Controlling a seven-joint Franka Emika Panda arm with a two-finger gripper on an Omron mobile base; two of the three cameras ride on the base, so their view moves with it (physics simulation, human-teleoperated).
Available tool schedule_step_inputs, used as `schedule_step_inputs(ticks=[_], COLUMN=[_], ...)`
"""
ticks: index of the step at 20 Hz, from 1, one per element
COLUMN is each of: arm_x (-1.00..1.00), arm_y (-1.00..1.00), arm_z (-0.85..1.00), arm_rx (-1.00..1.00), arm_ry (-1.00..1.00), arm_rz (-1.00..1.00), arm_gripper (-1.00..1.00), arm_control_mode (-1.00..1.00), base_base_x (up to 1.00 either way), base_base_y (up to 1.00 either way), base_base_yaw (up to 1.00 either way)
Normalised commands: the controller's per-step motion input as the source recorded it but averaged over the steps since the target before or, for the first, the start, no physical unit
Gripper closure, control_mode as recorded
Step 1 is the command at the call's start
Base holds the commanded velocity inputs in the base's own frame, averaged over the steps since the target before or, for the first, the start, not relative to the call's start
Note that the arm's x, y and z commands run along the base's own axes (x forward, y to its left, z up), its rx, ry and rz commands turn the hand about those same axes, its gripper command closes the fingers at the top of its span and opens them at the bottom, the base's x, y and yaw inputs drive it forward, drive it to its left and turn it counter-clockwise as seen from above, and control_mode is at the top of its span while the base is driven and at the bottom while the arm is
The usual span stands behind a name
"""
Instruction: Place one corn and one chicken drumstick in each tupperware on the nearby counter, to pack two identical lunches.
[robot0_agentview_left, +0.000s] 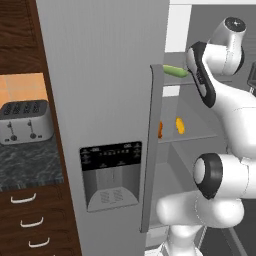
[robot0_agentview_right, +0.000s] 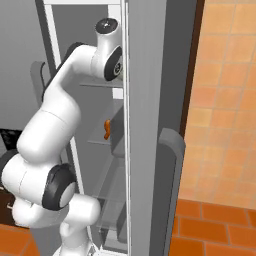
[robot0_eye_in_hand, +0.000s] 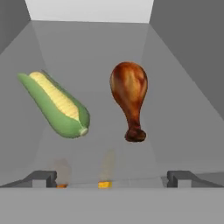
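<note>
On a grey fridge shelf lie a husked corn (robot0_eye_in_hand: 57, 105) and, to its right, a brown chicken drumstick (robot0_eye_in_hand: 130, 94) with its bone end towards me. My gripper (robot0_eye_in_hand: 112, 179) is open just in front of them, level with the shelf edge, touching neither. From the left base view the green corn (robot0_agentview_left: 175, 70) rests on the upper shelf beside my arm. One shelf lower sit a yellow corn (robot0_agentview_left: 180, 125) and an orange drumstick (robot0_agentview_left: 160, 129), the drumstick (robot0_agentview_right: 107, 129) also seen from the right. The counter (robot0_agentview_left: 30, 160) lies to the left. The tupperware is out of view.
The fridge's closed left door (robot0_agentview_left: 105, 100) with its dispenser panel stands between the counter and the open compartment. A silver toaster (robot0_agentview_left: 25, 121) sits on the counter. The open right door (robot0_agentview_right: 155, 125) flanks my arm. Grey fridge walls close in on both sides of the hand.
</note>
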Motion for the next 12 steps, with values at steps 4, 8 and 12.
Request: schedule_step_inputs(ticks=[4,8,12], arm_x=[0.49,0.46,0.19], arm_y=[-0.15,-0.12,-0.15], arm_z=[-0.09,-0.1,0.0], arm_rx=[0.0,0.0,0.01], arm_ry=[-0.05,-0.02,0.0], arm_rz=[0.0,0.0,-0.02], arm_gripper=[-1.0,-1.0,-1.0], arm_control_mode=[-1.0,-1.0,-1.0], base_base_x=[0.0,0.0,0.0], base_base_y=[0.0,0.0,0.0], base_base_yaw=[0.0,0.0,0.0])
